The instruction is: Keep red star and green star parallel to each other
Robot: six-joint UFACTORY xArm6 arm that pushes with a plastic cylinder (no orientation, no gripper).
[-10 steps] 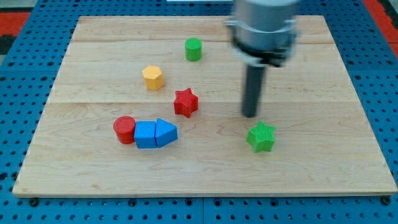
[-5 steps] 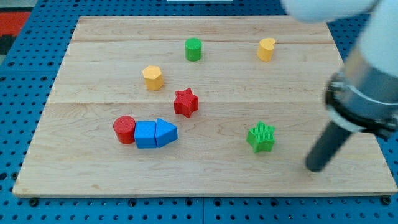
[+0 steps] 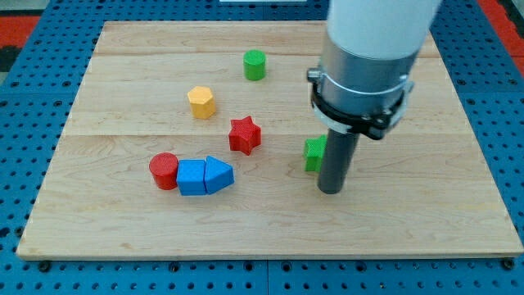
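The red star (image 3: 244, 135) lies near the middle of the wooden board (image 3: 123, 221). The green star (image 3: 313, 154) sits to its right, slightly lower, and is partly hidden behind my dark rod. My tip (image 3: 330, 190) rests on the board just below and right of the green star, touching or nearly touching it. The arm's grey body covers the board's upper right.
A green cylinder (image 3: 255, 65) stands near the view's top. A yellow hexagon block (image 3: 201, 102) lies left of the red star. A red cylinder (image 3: 164, 171), a blue cube (image 3: 191, 177) and a blue wedge-like block (image 3: 219, 174) sit in a row at lower left.
My tip swung from the board's lower right to the left. The green star has moved up and left, closer to the red star. The yellow block at upper right is now hidden by the arm.
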